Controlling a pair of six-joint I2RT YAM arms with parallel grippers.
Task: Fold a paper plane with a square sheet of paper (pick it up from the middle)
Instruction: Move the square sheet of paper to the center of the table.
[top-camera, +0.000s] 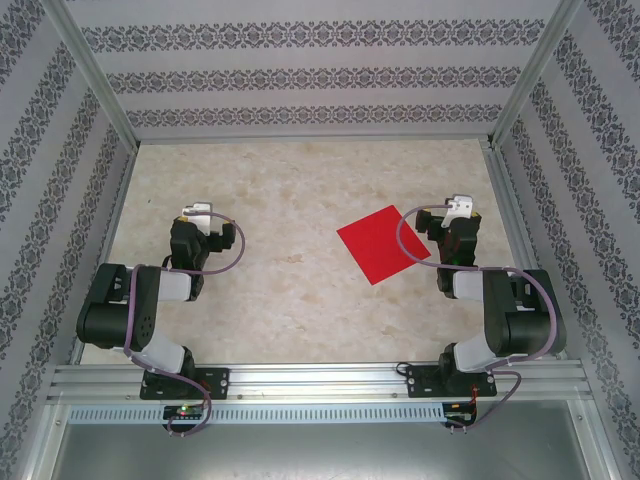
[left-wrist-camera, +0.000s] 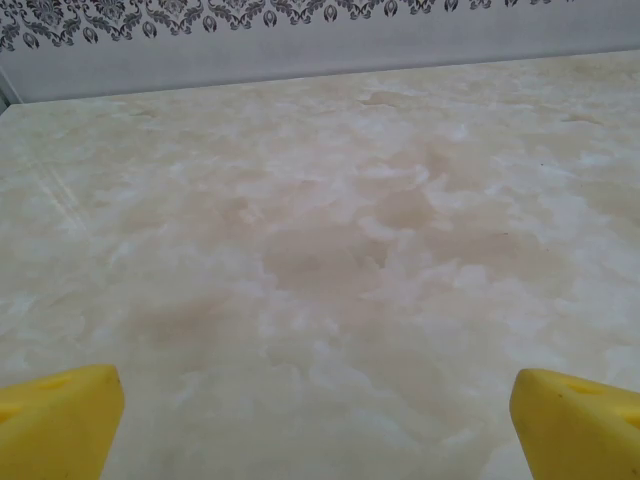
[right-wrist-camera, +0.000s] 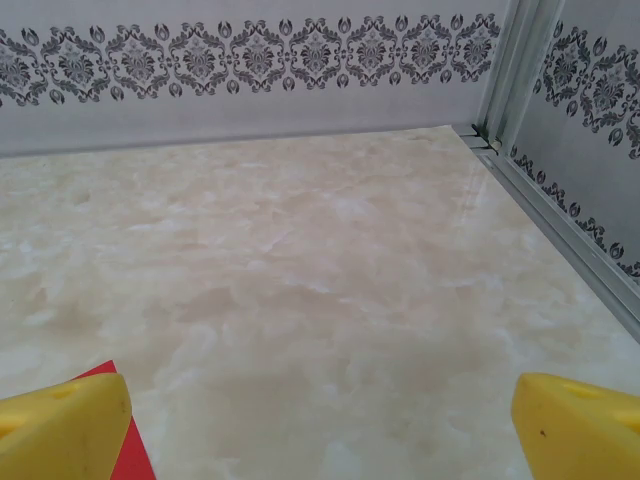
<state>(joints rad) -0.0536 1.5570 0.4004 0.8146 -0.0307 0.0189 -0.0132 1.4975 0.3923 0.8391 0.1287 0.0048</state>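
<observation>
The square sheet of paper (top-camera: 383, 243), bright red and flat, lies on the marbled table right of centre, turned like a diamond. My right gripper (top-camera: 452, 222) hangs just to its right, open, with nothing between the yellow fingertips (right-wrist-camera: 60, 425); a red corner of the paper (right-wrist-camera: 128, 450) peeks out beside the left fingertip. My left gripper (top-camera: 200, 225) is far over on the left side of the table, a long way from the paper. It is open too, yellow fingertips (left-wrist-camera: 575, 420) wide apart over bare table.
Patterned walls and aluminium posts (top-camera: 525, 80) enclose the table (top-camera: 300, 190) on three sides. A metal rail (top-camera: 320, 385) runs along the near edge where both arm bases are bolted. The right wall's frame (right-wrist-camera: 560, 240) stands close to the right gripper.
</observation>
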